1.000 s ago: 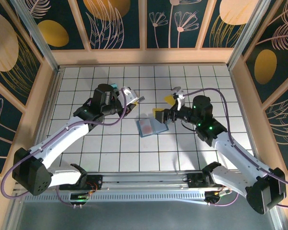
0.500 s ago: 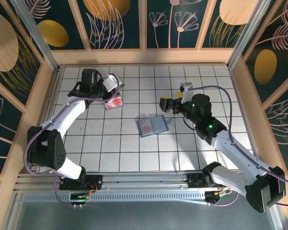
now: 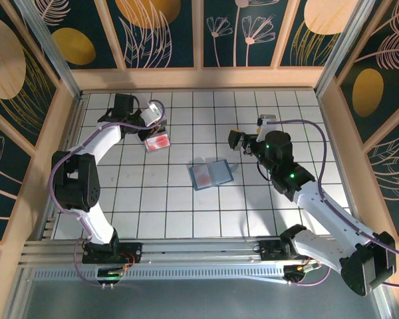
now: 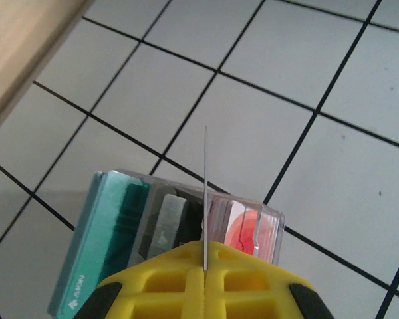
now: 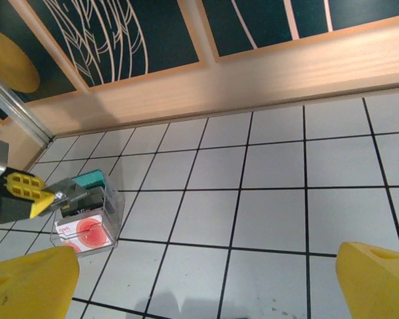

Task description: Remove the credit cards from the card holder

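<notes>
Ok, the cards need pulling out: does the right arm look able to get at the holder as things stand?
Probably yes. The right gripper is open and empty, close by the holder, which lies open on the table with nothing between them.

Tiny white print on teal card pile [image 4: 100,246], unreadable

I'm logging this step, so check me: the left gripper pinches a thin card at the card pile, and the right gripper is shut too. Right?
Not quite: the right gripper is open, its yellow fingers wide apart in the right wrist view. The left gripper does pinch a thin card at the card pile.
</notes>
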Robot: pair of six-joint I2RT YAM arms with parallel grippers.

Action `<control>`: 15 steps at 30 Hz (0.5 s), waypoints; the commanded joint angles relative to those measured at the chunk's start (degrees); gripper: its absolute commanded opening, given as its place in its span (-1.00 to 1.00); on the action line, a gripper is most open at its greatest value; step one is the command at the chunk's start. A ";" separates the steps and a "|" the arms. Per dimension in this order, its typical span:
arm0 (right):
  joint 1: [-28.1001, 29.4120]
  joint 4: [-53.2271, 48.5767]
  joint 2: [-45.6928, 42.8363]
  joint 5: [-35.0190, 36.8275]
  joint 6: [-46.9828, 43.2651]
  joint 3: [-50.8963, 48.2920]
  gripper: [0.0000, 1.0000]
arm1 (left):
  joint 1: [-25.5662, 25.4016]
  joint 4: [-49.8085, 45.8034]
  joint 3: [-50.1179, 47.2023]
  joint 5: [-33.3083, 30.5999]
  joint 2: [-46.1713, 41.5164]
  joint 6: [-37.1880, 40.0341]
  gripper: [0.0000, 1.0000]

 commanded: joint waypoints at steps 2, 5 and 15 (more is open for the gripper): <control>0.20 0.15 -0.70 2.38 1.46 0.95 0.99 | 1.13 -1.37 1.51 1.38 1.42 2.91 -1.00; 0.20 0.15 -0.52 2.32 1.59 0.88 0.99 | 1.52 -0.87 1.33 1.50 1.94 3.42 -1.00; 0.20 0.10 -0.28 2.04 1.88 1.23 0.99 | 3.44 -2.01 3.04 2.76 4.71 6.24 -1.00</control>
